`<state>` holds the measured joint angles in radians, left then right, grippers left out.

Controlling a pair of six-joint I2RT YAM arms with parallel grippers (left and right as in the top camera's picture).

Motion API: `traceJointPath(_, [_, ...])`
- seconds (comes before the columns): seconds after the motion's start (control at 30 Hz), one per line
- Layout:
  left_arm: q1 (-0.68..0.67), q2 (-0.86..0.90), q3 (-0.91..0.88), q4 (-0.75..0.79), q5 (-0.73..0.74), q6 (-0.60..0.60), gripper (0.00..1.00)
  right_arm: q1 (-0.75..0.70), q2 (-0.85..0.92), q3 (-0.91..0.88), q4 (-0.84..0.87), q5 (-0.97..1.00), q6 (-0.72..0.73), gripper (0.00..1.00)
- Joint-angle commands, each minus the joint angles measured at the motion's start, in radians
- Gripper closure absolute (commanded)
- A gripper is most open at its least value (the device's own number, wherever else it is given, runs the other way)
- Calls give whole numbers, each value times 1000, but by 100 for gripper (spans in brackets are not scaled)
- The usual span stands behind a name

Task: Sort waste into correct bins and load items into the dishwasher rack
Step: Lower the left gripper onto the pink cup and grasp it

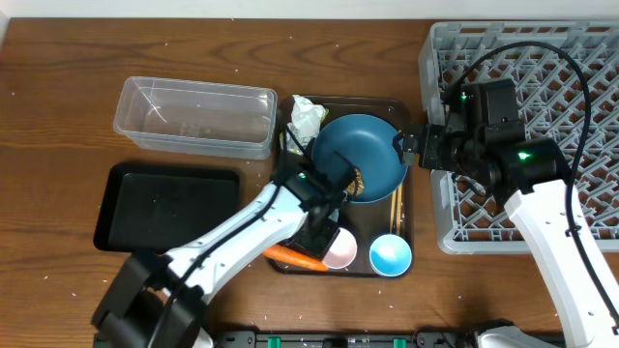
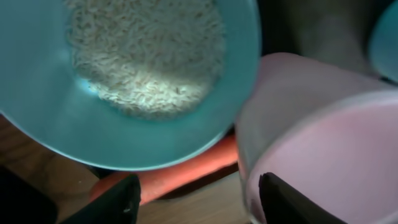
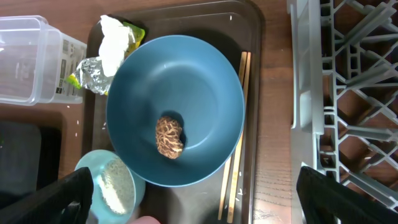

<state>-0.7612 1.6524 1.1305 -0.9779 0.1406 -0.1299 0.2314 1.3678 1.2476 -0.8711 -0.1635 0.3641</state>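
Our left pincer (image 2: 199, 190) stands about half open and holds nothing. One finger is over the mouth of the pink cup (image 2: 323, 143), the other outside it, above the carrot (image 2: 186, 177). Both sit on the brown tray (image 1: 372, 104) toward the counter's near edge. Closing here, we judge, could pinch the carrot against the cup wall, or tip the cup into the rice bowl (image 2: 143, 130) just beside it and scatter grains. Our right pincer (image 1: 406, 147), wide open and empty, hangs at the blue plate's (image 1: 363, 155) rim, beside the rack (image 1: 542, 58).

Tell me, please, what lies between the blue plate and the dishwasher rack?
The wooden chopsticks on the brown tray, then bare table, seen in the right wrist view.
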Motion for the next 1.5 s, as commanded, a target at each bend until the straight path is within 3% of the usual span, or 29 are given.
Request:
traceJointPath(0.0, [-3, 19, -7, 1, -52, 15, 54, 11, 7, 11, -2, 6, 13, 2])
traceJointPath(0.1, [-3, 19, -6, 0, -50, 14, 85, 11, 7, 11, -1, 8, 13, 2])
traceJointPath(0.17, [-3, 19, -3, -8, -34, 13, 93, 11, 7, 11, -2, 11, 13, 1])
traceJointPath(0.4, [-3, -26, 101, -115, 4, 14, 94, 11, 7, 11, -19, 40, 13, 1])
traceJointPath(0.77, [-2, -108, 130, -98, 5, 14, 94, 11, 7, 11, -23, 44, 13, 1])
traceJointPath(0.8, [-2, -105, 130, -98, 5, 14, 93, 11, 7, 11, -23, 44, 13, 1])
traceJointPath(1.03, [-3, -84, 113, -55, 34, 13, 58, 11, 7, 11, -24, 44, 13, 1])
traceJointPath(1.3, [-3, -44, 64, 34, 65, 14, 44, 11, 7, 11, -24, 44, 13, 1])
traceJointPath(1.47, [-3, 18, 64, 32, 72, 49, 44, 11, 7, 11, -21, 44, 13, 1])
